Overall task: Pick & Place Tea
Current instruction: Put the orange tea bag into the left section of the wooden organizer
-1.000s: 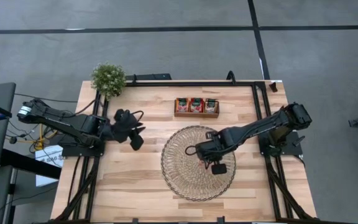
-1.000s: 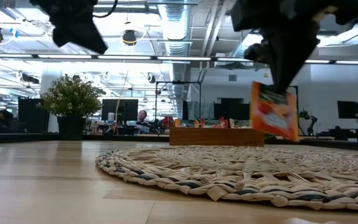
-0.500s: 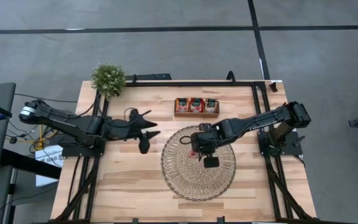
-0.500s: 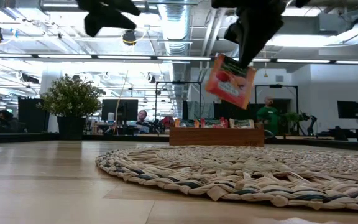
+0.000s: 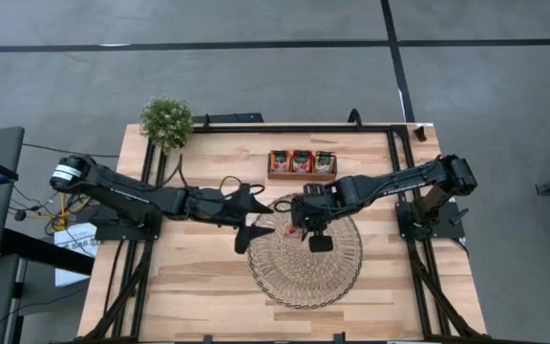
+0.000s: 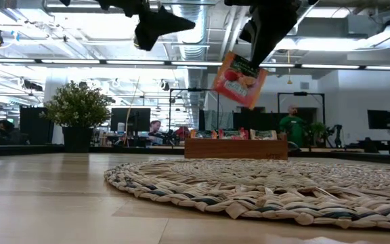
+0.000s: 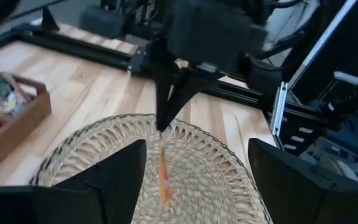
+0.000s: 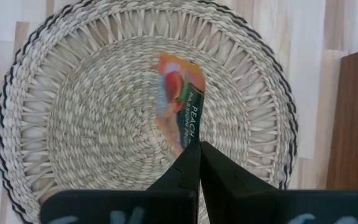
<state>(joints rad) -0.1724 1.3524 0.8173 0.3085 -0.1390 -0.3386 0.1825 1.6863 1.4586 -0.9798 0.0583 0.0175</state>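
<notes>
A red-orange tea sachet (image 8: pixel 180 106) hangs from my right gripper (image 8: pixel 195 163), which is shut on it above the round woven mat (image 5: pixel 304 272). In the low view the sachet (image 6: pixel 237 79) hangs tilted, well above the mat (image 6: pixel 263 186). My left gripper (image 5: pixel 262 219) is open and empty at the mat's left edge, its fingers (image 7: pixel 107 180) facing the sachet (image 7: pixel 163 175), which shows edge-on to it. More sachets stand in the small wooden tray (image 5: pixel 302 176) at the far side. My right gripper pinches the sachet's upper corner (image 8: pixel 192 142) between its two fingers. The fingers (image 7: pixel 166 99) come from above, pointing down. The sachet hangs below them, tilted and clear of the mat.
A potted plant (image 5: pixel 166 121) stands at the far left corner. The black frame rails (image 5: pixel 294 127) run along the table's far and side edges. Bare wood lies to the left of and in front of the mat.
My right gripper has carried the sachet up and toward the table's left and far side, over the mat. My left gripper has reached toward the table's right, from near its base to the mat's left edge, close to the sachet.
</notes>
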